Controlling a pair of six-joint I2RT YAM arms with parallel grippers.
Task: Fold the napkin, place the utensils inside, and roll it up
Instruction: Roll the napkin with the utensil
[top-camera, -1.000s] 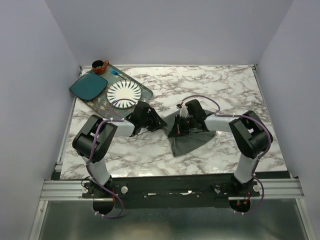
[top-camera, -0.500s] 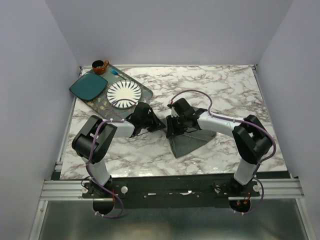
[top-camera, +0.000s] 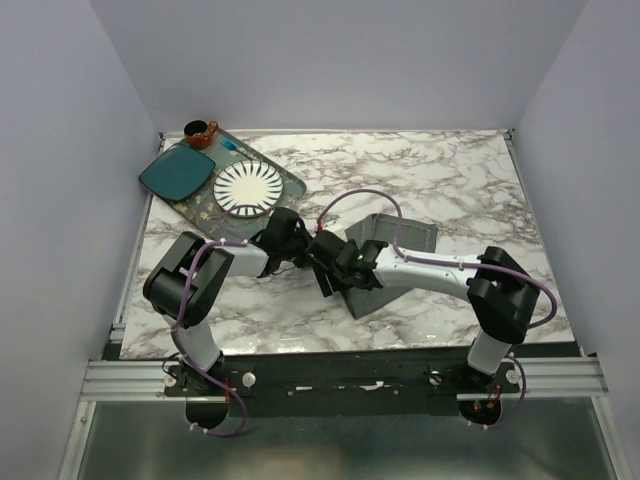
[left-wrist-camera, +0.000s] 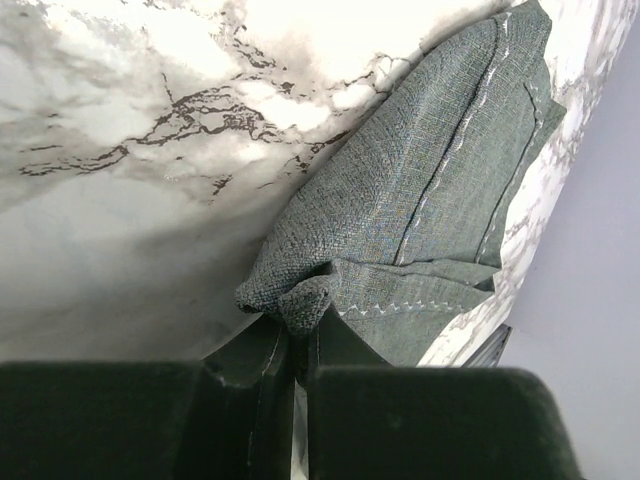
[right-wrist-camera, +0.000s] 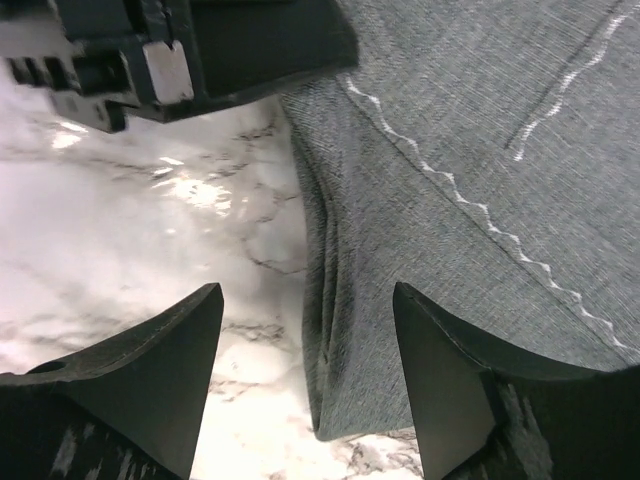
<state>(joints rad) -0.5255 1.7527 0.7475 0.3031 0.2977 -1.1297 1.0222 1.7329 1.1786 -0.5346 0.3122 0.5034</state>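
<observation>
Top view: high, from the near side, looking down on surface (top-camera: 450, 170). Wrist views: close, probably oblique, sharing napkin (left-wrist-camera: 420, 200).

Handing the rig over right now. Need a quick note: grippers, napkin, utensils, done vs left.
Left gripper: jaws shut on a corner of the napkin, down at the table.
Right gripper: jaws open, empty, over the napkin's edge beside the left gripper.
Napkin: mid-table, loosely folded, layers and hems showing.
Utensils: not made out in any view.
Done: a rough fold at most.
Left: tidy the fold, lay the utensils inside, roll it up.
</observation>
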